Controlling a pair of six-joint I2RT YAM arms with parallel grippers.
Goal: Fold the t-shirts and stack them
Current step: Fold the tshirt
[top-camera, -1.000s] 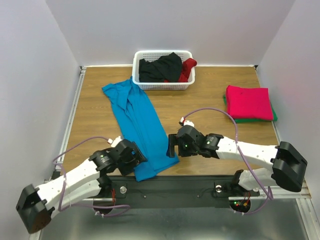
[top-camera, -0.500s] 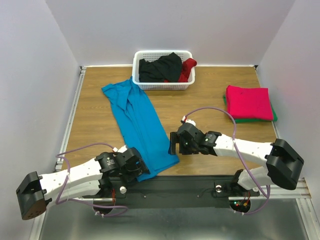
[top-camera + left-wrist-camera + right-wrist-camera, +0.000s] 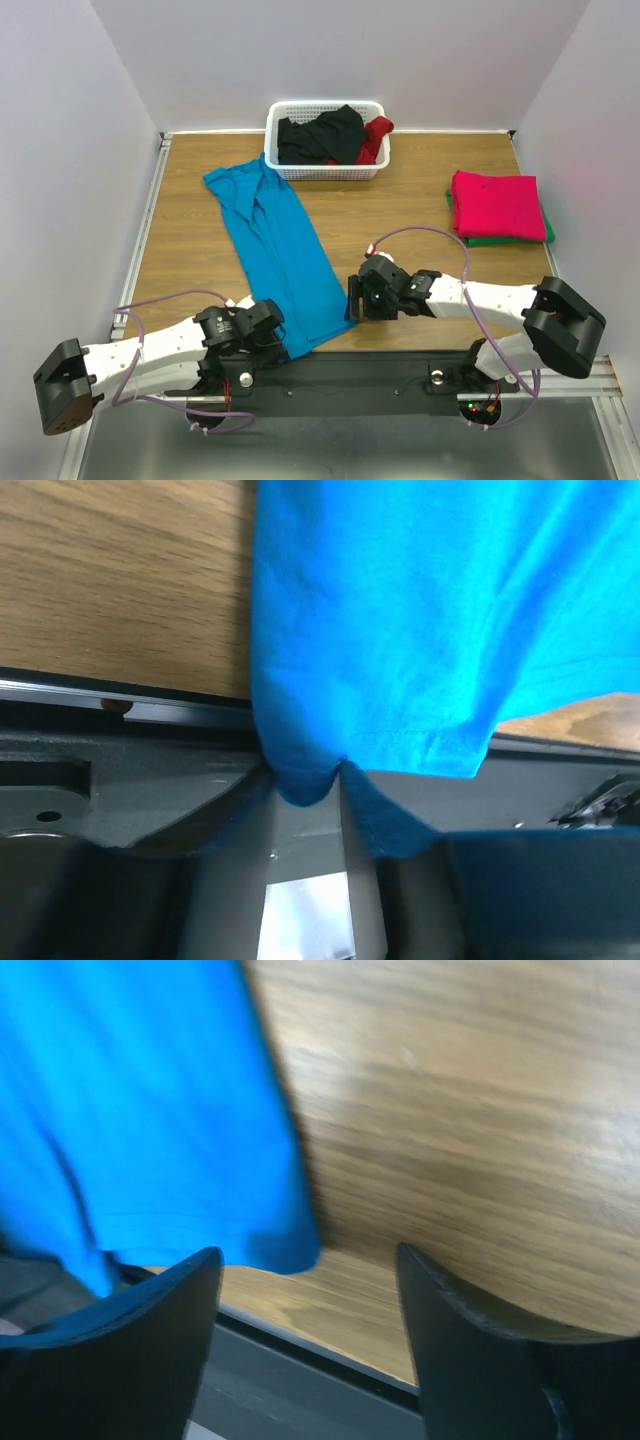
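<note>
A turquoise t-shirt (image 3: 280,240) lies as a long strip from the basket to the table's near edge. My left gripper (image 3: 275,340) is at its near left corner. In the left wrist view, this gripper (image 3: 305,790) has its jaws narrowed on a bunched fold of the hem (image 3: 300,780), and cloth drapes over one finger (image 3: 400,830). My right gripper (image 3: 350,298) is at the shirt's near right corner. It stands open (image 3: 310,1270) with the shirt corner and some bare wood between its fingers. A folded magenta-red shirt (image 3: 497,205) rests on a green one (image 3: 548,232).
A white lattice basket (image 3: 325,104) at the back holds a black shirt (image 3: 320,135) and a dark red one (image 3: 376,135). The dark rail (image 3: 330,365) with the arm bases runs along the near edge. White walls close in the table.
My left gripper slid toward the near edge and closed in on the shirt's corner. My right gripper shifted slightly nearer, and its jaws narrowed a little.
</note>
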